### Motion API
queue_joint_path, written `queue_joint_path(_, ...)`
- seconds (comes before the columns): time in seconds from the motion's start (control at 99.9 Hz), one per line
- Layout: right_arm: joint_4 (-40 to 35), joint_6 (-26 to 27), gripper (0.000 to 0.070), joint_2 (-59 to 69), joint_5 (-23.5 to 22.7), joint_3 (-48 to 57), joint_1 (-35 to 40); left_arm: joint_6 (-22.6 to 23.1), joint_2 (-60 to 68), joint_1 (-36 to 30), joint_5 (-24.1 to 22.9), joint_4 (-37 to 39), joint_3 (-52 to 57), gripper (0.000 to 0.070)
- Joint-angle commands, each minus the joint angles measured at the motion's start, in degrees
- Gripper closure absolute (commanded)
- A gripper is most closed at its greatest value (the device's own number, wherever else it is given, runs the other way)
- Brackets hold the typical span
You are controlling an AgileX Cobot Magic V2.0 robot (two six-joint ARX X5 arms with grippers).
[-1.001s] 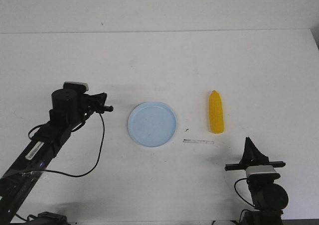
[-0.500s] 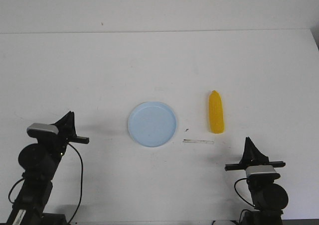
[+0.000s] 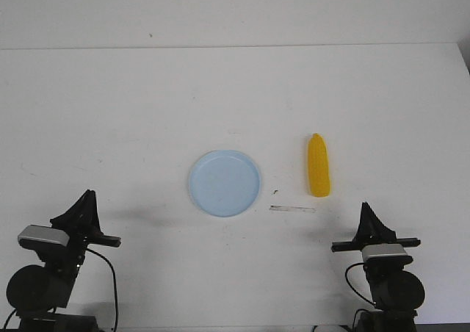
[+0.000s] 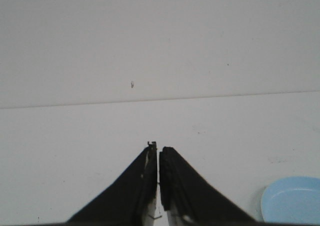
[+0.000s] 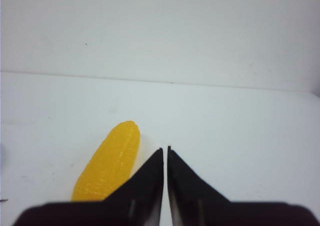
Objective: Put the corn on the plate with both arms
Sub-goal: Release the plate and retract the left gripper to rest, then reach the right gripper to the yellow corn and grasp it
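front view: plate [image 3: 224, 183] holds nothing; corn [image 3: 318, 166] lies beside it.

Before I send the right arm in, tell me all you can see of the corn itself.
The corn is a bright yellow-orange cob, plastic by the look of it, with a fine kernel texture visible in the right wrist view. It lies flat on the white table, lengthwise away from the robot, narrower tip at the far end. It sits right of the plate, apart from it, ahead of the right tool. Nothing touches it but the table.
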Motion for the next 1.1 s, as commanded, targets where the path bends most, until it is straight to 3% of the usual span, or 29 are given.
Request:
queue_joint_path(0.0,0.63,0.57,0.0684,0.04,0.15,-0.07,0.02,0.70,-1.22,0.04,-0.22,0.83,0.63,0.0697)
queue_joint_path(0.56,0.70,0.07,0.0686,0.04,0.46,-0.07,0.02,0.70,-3.89,0.04,-0.24,0.79,0.63,0.0698)
queue_joint_path(0.76,5.01,1.49,0.0692,0.09,1.36,1.18,0.15,0.68,-3.89,0.04,-0.22,0.79,0.63,0.0698)
queue_joint_path(1.091,-11.47,-0.52,0.0693,14.21,1.33,16.70,1.38,0.63,-3.89,0.02,-0.22,0.59,0.63,0.0698)
